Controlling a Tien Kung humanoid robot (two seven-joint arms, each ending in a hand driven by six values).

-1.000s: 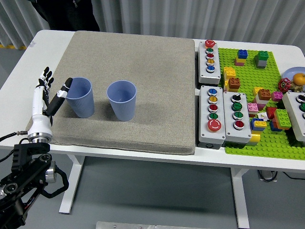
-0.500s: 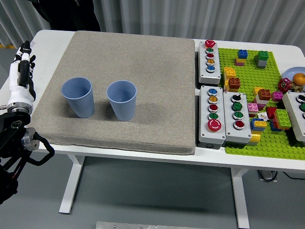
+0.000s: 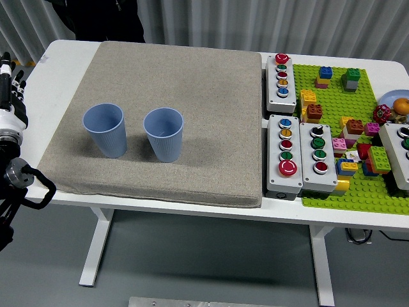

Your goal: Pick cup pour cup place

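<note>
Two blue cups stand upright on the grey mat: the left cup and the right cup, side by side. The left robot hand sits at the desk's left edge, well left of the left cup; its fingers are open. It is the only hand in view, hence the nearer.

Matt ribbed plastic cups (rough cloth mat)

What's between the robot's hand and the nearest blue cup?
Head view: only bare white table and grey mat between left hand and left cup.
</note>
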